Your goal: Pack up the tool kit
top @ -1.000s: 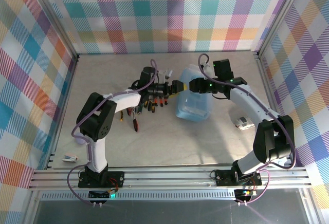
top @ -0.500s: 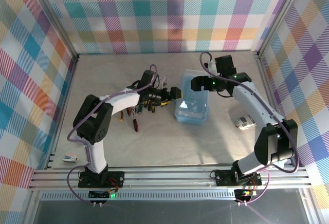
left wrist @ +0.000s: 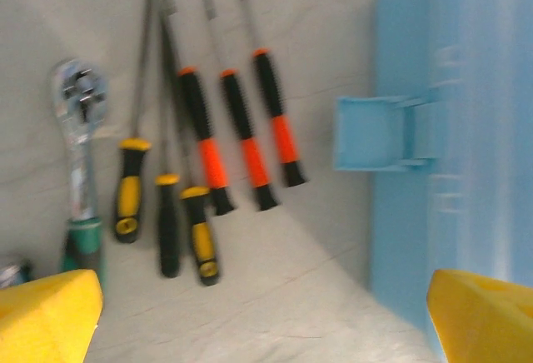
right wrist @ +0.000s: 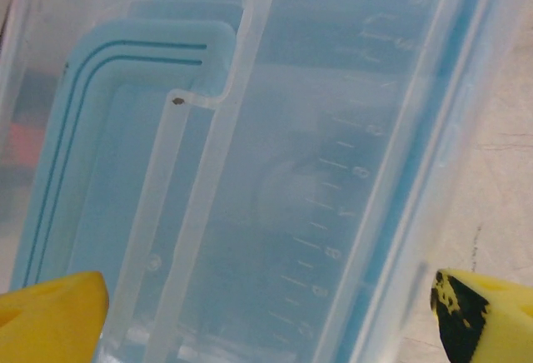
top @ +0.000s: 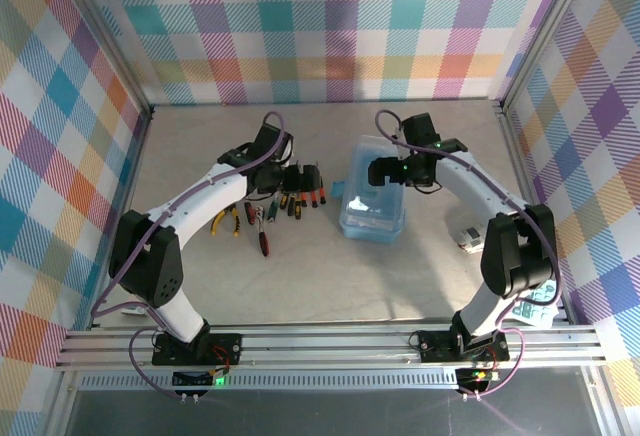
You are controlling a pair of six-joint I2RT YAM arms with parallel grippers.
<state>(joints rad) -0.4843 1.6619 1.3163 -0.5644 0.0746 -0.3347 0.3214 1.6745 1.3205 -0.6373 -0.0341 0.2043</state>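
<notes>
Top external view: light blue case [top: 375, 211] lies flat on table [top: 200, 286], centre-right, long axis approx near–far, short ends facing the far wall and the arm bases. Small latch flap [top: 338, 188] sticks out of its left long side, twd the tools. Tools sit just left of case, not touching it: row of screwdrivers side by side, then pliers [top: 228, 219] w/ yellow grips further left. Left wrist view: 3 orange-black screwdrivers [left wrist: 244, 142] lie parallel, shafts twd top of frame, handles twd bottom, slightly slanted. 3 yellow-black screwdrivers [left wrist: 129, 188] beside them, same heading. Ratchet wrench [left wrist: 79, 146] at far left, head up-frame, green grip down-frame. Case edge [left wrist: 450, 130] fills right side, w/ flap [left wrist: 375, 134] pointing at the orange-black set, clear gap btwn them. Left gripper [top: 312, 172] hangs over the screwdriver row; its yellow pads [left wrist: 46, 317] sit in opposite bottom corners, jaws wide apart, nothing btwn them. Right gripper [top: 377, 170] is over right part of case. Right wrist view: its pads [right wrist: 50, 317] also at opposite corners, jaws wide apart [right wrist: 266, 317], clear lid [right wrist: 350, 130] below, blue handle [right wrist: 125, 155] showing through it on the left of frame. Can't tell if pads touch the lid.
</notes>
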